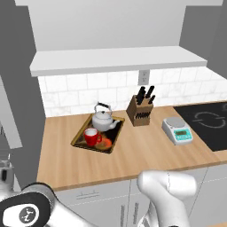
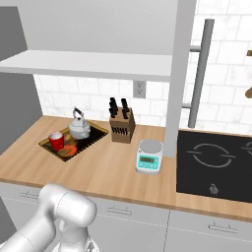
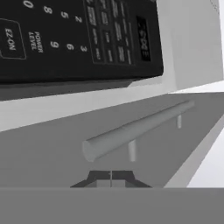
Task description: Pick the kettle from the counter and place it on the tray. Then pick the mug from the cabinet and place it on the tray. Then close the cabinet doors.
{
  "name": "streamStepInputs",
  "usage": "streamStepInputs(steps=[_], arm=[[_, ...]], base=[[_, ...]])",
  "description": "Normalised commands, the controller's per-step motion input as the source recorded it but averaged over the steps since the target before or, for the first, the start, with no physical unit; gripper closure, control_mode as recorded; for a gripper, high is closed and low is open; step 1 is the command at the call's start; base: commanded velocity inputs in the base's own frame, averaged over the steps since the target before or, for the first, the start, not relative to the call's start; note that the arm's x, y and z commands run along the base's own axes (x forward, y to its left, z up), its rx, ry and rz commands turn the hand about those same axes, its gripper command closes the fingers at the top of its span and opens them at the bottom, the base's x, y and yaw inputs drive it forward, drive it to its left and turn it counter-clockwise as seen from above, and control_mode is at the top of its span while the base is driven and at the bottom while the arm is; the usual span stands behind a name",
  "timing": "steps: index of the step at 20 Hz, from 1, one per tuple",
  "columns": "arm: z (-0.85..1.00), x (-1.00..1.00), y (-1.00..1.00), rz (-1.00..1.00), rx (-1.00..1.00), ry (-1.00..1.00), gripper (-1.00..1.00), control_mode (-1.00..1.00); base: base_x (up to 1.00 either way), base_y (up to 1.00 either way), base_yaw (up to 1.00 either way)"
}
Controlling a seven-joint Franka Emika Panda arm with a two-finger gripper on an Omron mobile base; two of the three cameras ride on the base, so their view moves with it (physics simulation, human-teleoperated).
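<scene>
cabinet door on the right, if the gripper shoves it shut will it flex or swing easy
The cabinet door looks like a flat rigid panel, so it probably swings as one piece without flexing. Its bar handle is smooth and round, so the gripper might slip along it; pushing on the flat face seems safer.

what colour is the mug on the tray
Bright red; the mug sits on the tray, clearest in the left base view.

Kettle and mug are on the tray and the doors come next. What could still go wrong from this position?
The end effector appears shut just short of the door's bar handle, so a push could glance off the round bar. The microwave panel sits close on the left, so the hand might clip it. The right door stands wide open over the counter, so one push may not fully close it.
</scene>
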Motion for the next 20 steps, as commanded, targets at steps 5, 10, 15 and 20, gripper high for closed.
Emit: streamStepInputs(steps=[5, 10, 15, 20], arm=[[0.00, 0.11, -0.83, 0.00, 0.08, 0.05, 1.00, -1.00], [0.00, 0.07, -0.77, 0.00, 0.05, 0.01, 1.00, -1.00], [0.03, 0.42, -0.32, 0.01, 0.08, 0.03, 1.00, -1.00], [-0.07, 0.86, 0.00, 0.03, 0.08, 0.16, 1.00, -1.00]], base=[[0.00, 0.00, 0.00], [0.00, 0.00, 0.00], [0.00, 0.00, 0.00], [0.00, 0.00, 0.00]])
